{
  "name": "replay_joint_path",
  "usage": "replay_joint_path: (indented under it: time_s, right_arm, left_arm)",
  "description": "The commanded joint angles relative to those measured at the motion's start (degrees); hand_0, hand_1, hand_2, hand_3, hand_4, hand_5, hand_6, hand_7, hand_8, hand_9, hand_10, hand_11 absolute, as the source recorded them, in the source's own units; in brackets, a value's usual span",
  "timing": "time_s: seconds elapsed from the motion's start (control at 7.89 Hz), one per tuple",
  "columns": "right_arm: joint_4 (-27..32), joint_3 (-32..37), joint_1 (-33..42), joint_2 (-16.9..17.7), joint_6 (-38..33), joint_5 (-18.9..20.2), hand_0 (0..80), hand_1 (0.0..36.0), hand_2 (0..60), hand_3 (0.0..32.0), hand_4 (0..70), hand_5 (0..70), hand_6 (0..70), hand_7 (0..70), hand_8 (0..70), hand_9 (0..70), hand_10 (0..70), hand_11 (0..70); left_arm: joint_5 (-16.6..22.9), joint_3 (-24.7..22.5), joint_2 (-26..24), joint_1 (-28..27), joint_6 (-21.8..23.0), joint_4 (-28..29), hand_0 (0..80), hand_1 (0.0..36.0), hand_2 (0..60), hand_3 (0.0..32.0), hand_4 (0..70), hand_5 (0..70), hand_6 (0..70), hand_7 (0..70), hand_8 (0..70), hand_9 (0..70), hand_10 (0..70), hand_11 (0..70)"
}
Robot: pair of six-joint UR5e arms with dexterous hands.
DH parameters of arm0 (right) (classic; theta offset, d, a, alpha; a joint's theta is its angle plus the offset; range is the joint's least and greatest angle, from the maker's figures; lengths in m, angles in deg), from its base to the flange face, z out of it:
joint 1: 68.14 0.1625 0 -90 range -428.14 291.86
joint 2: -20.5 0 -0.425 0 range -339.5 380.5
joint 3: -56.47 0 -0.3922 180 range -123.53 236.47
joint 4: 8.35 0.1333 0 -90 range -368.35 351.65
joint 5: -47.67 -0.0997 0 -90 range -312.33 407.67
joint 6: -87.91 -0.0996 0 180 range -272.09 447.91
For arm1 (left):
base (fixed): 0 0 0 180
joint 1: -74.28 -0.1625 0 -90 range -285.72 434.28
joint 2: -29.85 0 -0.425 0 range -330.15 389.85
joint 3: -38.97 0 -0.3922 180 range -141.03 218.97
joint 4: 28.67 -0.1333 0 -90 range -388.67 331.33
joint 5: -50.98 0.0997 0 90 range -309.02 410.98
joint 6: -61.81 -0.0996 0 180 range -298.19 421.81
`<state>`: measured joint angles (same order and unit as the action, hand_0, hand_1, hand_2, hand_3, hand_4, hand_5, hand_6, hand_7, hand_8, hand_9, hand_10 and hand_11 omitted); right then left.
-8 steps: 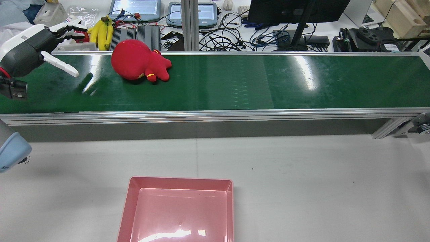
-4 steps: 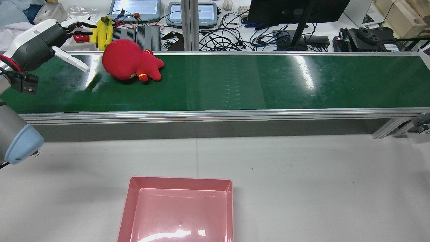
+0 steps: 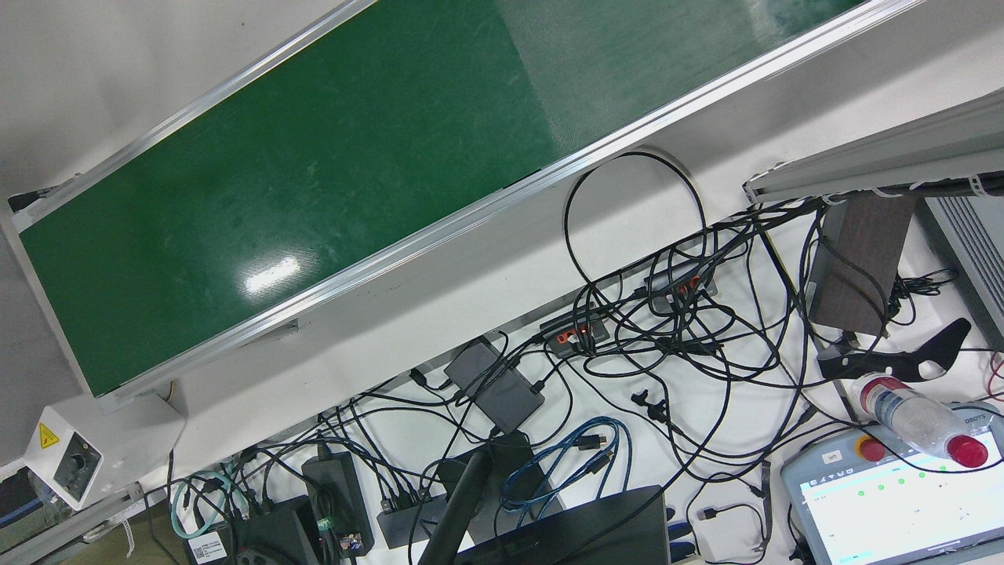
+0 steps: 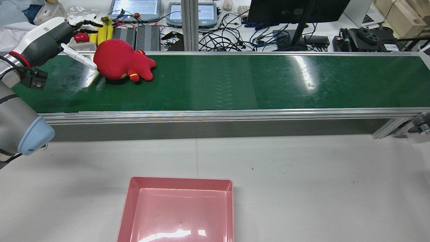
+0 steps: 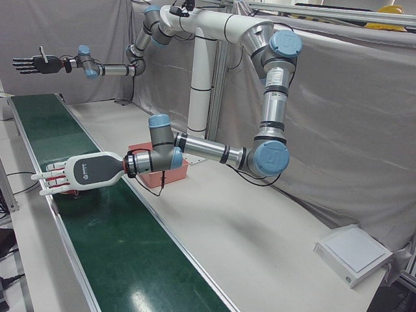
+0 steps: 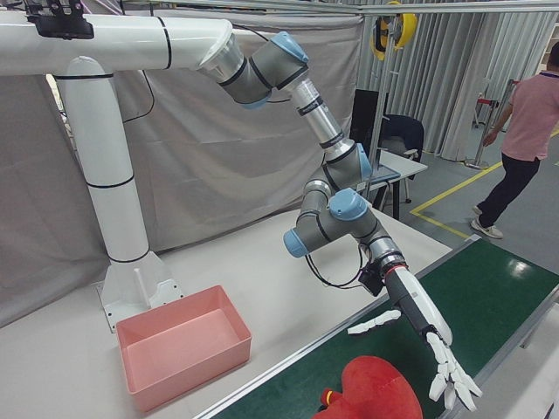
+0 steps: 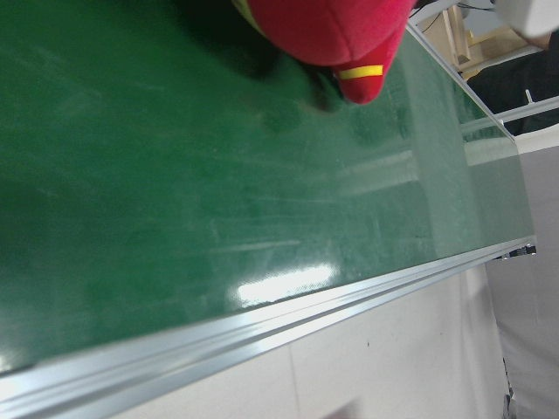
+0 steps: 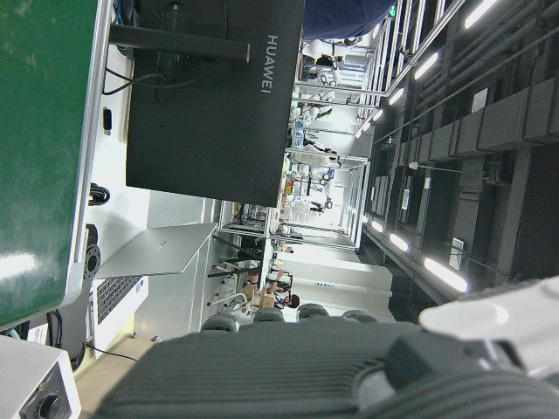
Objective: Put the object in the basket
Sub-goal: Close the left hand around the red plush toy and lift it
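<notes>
Green belt (image 4: 235, 84), red plush (image 4: 117, 64) beside left hand (image 4: 50, 38)'s spread fingers (image 6: 454, 380); front view armless.

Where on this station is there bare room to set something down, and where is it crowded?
Free: the green conveyor belt right of the red plush toy, the grey tabletop beside the empty pink plastic basket. Crowded: the belt's left end, where the left hand meets the toy, and the cable-strewn desk beyond.

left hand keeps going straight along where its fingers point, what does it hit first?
Most likely the red plush toy on the green belt: the open left hand points at it from close by, one finger about touching. Height is hard to judge.
</notes>
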<state>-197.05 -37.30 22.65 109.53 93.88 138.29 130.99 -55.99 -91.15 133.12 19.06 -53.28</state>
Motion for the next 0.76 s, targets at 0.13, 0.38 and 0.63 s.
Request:
replay_joint_path:
  time_s: [0.13, 0.38, 0.63]
  right_arm:
    - [0.00, 0.00, 0.00, 0.00, 0.00, 0.00, 0.0, 0.0, 0.0, 0.0, 0.0, 0.0, 0.0, 0.0, 0.0, 0.0, 0.0, 0.0]
    - [0.09, 0.00, 0.00, 0.00, 0.00, 0.00, 0.0, 0.0, 0.0, 0.0, 0.0, 0.0, 0.0, 0.0, 0.0, 0.0, 0.0, 0.0]
    - [0.00, 0.00, 0.00, 0.00, 0.00, 0.00, 0.0, 0.0, 0.0, 0.0, 0.0, 0.0, 0.0, 0.0, 0.0, 0.0, 0.0, 0.0]
  left_arm:
    - [-0.03, 4.96, -2.04, -1.36, -0.40, 0.79, 57.9, 8.5, 0.0, 0.0, 13.4, 26.4, 6.0, 5.0, 13.3, 20.5, 0.0, 0.0]
    - [-0.03, 6.20, -1.96, -1.53, -0.40, 1.75, 57.9, 8.6, 0.0, 0.0, 13.3, 26.3, 6.1, 4.9, 13.4, 20.5, 0.0, 0.0]
    - [-0.03, 6.29, -2.04, -2.32, -0.40, 1.85, 57.5, 9.2, 0.0, 0.0, 13.4, 27.2, 6.1, 5.0, 13.5, 20.7, 0.0, 0.0]
